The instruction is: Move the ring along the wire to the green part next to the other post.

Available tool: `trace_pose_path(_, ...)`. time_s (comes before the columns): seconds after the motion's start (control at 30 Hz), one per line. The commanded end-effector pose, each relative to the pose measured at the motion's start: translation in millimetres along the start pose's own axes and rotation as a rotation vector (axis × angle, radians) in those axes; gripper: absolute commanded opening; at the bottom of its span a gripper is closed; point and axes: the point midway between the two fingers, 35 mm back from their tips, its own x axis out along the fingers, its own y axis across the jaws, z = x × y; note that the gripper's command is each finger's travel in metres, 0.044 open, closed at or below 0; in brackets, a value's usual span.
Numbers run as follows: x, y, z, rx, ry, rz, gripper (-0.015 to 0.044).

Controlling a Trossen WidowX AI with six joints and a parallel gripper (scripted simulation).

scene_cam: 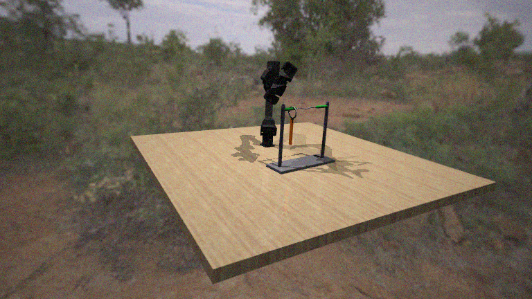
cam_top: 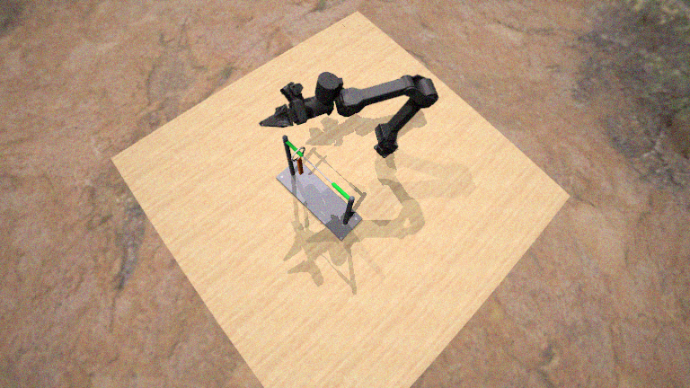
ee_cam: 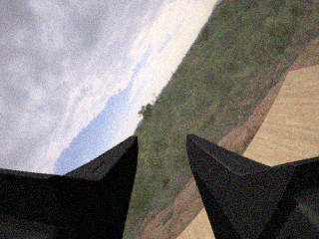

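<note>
The ring [cam_top: 304, 148] [scene_cam: 296, 113] hangs on the green part [cam_top: 289, 145] [scene_cam: 288, 109] of the wire next to one post [cam_top: 288, 159] [scene_cam: 281, 135]. Its orange handle [cam_top: 300, 165] [scene_cam: 290, 131] hangs straight down. The other green part [cam_top: 341, 190] [scene_cam: 321, 106] meets the other post [cam_top: 348, 211] [scene_cam: 324, 131]. The thin grey wire [cam_top: 319, 171] runs between them. My gripper [cam_top: 261, 123] [ee_cam: 162, 141] is partly open with nothing between its fingers. It is raised, away from the ring, beyond the ring's post in the top view. Its fingertips are hard to make out in the exterior view.
The posts stand on a grey base plate [cam_top: 317, 202] [scene_cam: 300, 163] on the wooden table [cam_top: 243, 241] [scene_cam: 243, 209]. My arm [cam_top: 376, 92] reaches from its base [cam_top: 385, 146] [scene_cam: 267, 139] above the table. Shadows of the arm and the stand fall on the table.
</note>
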Motion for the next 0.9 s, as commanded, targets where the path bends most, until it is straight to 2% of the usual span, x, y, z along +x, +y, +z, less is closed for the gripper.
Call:
trace_pose_path(0.0,-8,-33,-5,-0.073,0.021,-0.039,0.016)
trace_pose_path(0.23,-30,-88,-11,-0.227,0.058,-0.087,0.016)
trace_pose_path(0.57,-81,-161,-67,-0.476,0.242,-0.075,0.016)
trace_pose_path(0.87,-141,-201,-122,-0.66,0.381,0.001,0.016)
